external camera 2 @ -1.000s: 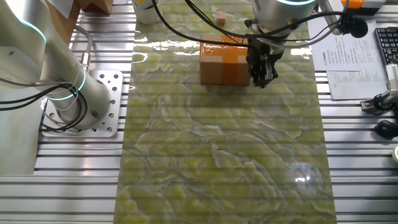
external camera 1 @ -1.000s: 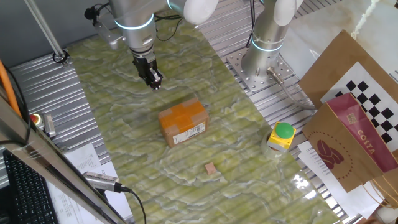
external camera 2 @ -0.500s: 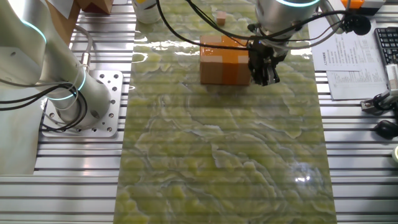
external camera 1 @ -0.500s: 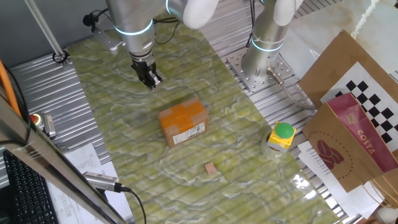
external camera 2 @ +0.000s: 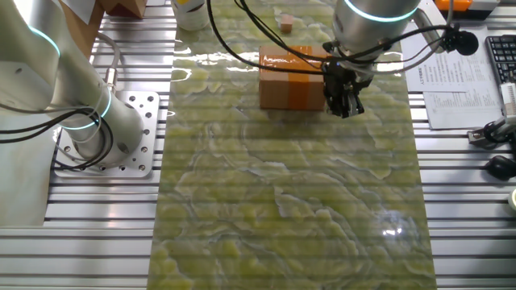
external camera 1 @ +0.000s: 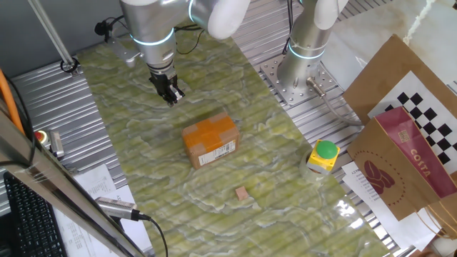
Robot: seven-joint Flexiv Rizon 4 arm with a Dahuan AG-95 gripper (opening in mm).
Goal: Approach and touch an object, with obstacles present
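Note:
An orange cardboard box (external camera 1: 209, 140) with a white label lies in the middle of the green marbled mat; it also shows in the other fixed view (external camera 2: 291, 77). A small tan block (external camera 1: 242, 193) lies on the mat nearer the front, and shows at the far end in the other view (external camera 2: 285, 21). My gripper (external camera 1: 170, 95) hangs point-down over the mat behind and to the left of the box, apart from it, empty, its fingers close together. In the other view the gripper (external camera 2: 345, 103) is just right of the box.
A second arm's base (external camera 1: 300, 71) stands on the metal plate right of the mat. A yellow box with a green button (external camera 1: 323, 156) sits at the right edge. Paper bags (external camera 1: 403, 150) stand at far right. A keyboard (external camera 2: 501, 56) and papers lie beside the mat.
My gripper has moved a little down, still hanging above the mat and apart from the orange box. The box and the tan block have not moved.

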